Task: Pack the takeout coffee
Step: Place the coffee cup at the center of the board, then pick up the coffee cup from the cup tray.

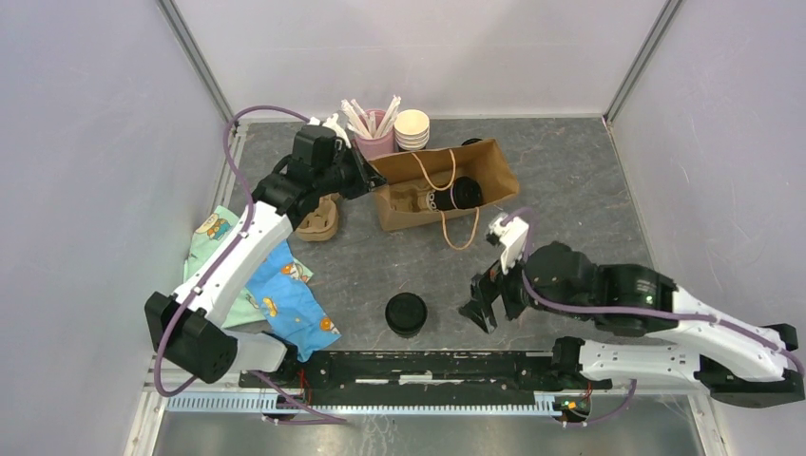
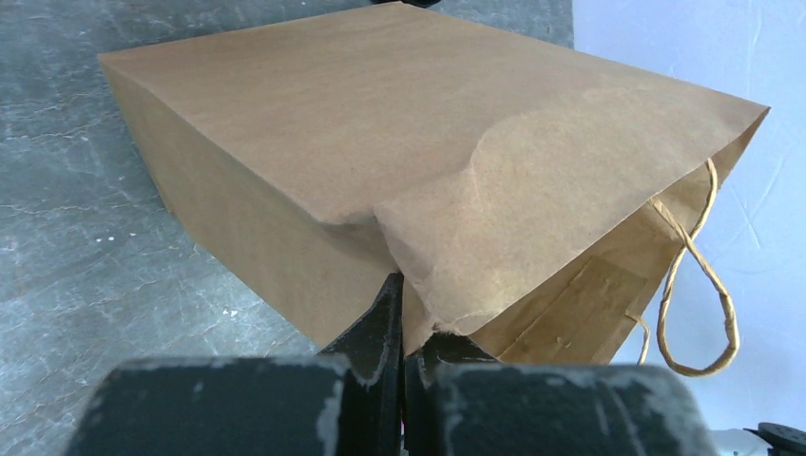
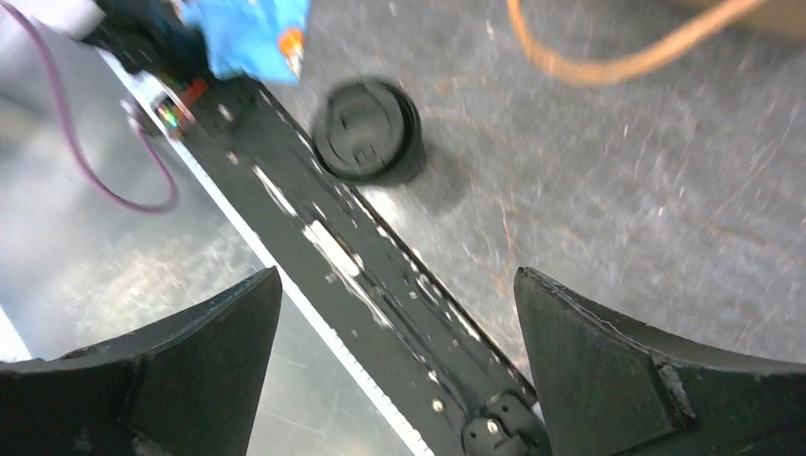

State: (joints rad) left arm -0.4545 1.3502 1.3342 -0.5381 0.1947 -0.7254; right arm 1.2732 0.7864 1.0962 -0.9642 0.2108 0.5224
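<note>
The top camera looked down from above and behind the arm bases, far enough back to take in the whole table [image 1: 570, 190] and both arms. The left wrist camera sat high and very close to the bag [image 2: 380, 123], facing across its side. The top view showed that bag at the far middle. The right wrist camera pointed steeply down at the near edge, its picture blurred, and shared the cup [image 3: 366, 128] and rail [image 3: 361, 275] with the top view.
</note>
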